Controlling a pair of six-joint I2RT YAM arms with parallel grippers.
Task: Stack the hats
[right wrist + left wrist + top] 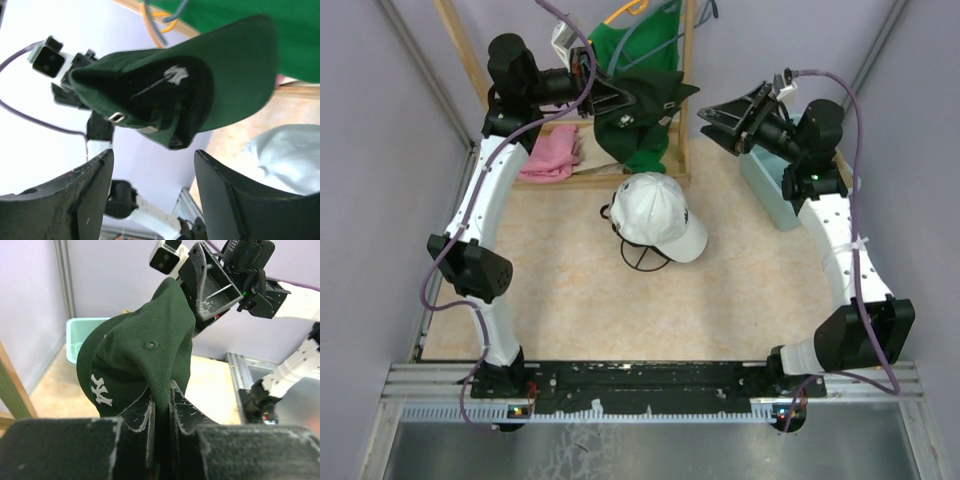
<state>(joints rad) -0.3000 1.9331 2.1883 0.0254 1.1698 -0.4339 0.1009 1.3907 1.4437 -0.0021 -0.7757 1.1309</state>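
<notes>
I am gripping a dark green fabric cap (145, 345) in my left pincer (161, 392), green cloth shirt (645, 45) hanging behind; right pincer (153, 159) gaping wide.

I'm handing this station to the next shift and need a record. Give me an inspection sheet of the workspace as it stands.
Surface: tan tabletop.
Job's things: white cap mid-table, over something dark, possibly another cap; dark green cap held aloft.
Clutter: pink cloth on the wooden rack's base; green shirt hanging there; teal bin at right.
Hands: left hand shut on the green cap's crown; right hand open, empty, facing it.
Cables: purple cables loop along both arms.
Surroundings: lavender walls; metal frame edging the table.
</notes>
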